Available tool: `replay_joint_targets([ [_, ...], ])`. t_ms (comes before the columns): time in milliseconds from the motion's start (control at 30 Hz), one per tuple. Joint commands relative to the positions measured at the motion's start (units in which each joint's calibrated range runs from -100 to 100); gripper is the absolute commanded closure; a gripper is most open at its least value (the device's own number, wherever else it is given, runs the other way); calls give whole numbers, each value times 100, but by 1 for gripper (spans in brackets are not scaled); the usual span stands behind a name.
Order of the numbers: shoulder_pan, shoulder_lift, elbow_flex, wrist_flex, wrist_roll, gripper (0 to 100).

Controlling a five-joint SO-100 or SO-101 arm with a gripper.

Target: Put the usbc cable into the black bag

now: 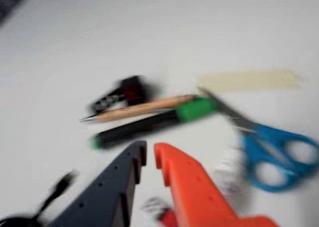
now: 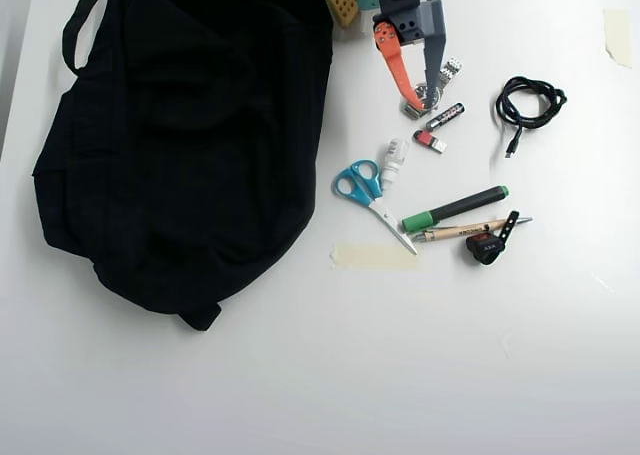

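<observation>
Bag (image 2: 180, 135) first: from overhead I see it slumped black and floppy over the table's (image 2: 300, 375) left side, strap at the top left corner. My gripper (image 2: 421, 100) sits at the top edge, just right of the bag, orange finger and dark finger a little apart and holding nothing. Scissors (image 2: 365, 190) with blue handles lie below it, then a green-capped marker (image 2: 455, 208) touching a pencil (image 2: 470, 229). Off to the right of the jaws, clear of them, I see the cable (image 2: 530, 100) coiled loosely on the bare table. My blurred wrist view catches its plug (image 1: 60, 184) at lower left, left of the dark finger.
</observation>
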Motion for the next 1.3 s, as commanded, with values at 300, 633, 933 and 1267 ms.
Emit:
replay_joint_targets([
  [300, -904, -92, -579, 440, 188, 97],
  [633, -1211, 2846, -3481, 2128, 198, 97],
  [933, -1592, 6016, -5835, 2783, 214, 97],
  [1267, -2228, 7211, -6078, 2042, 361, 97],
])
